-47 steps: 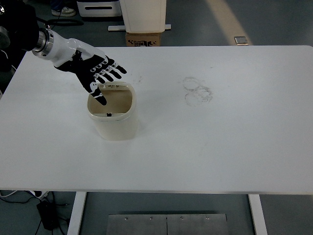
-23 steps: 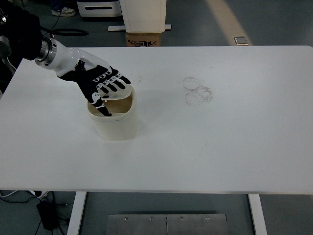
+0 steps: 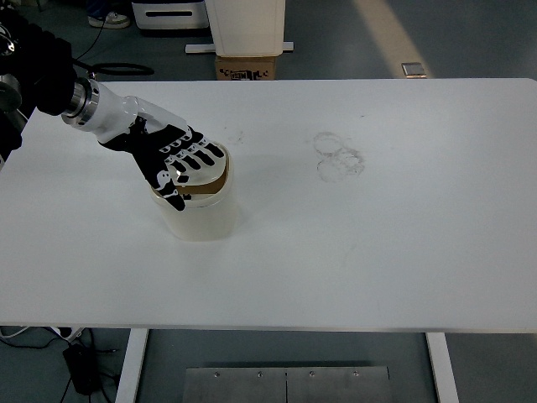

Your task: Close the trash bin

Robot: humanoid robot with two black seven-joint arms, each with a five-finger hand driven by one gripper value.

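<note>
Left robot hand (image 3: 180, 159) flat on the cream plastic trash bin (image 3: 195, 210).
Fingers spread, gripping nothing, pressing its tilted lid (image 3: 205, 170); smooth white table (image 3: 377, 243) lies bare rightward.

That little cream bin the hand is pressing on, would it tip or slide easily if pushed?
Probably yes. The trash bin looks like thin plastic and seems empty, so likely light. It stands taller than it is wide on the smooth white table, so a sideways shove might slide or tip it. The left hand lies flat on its lid, pressing downward, which should keep it steadier.
</note>
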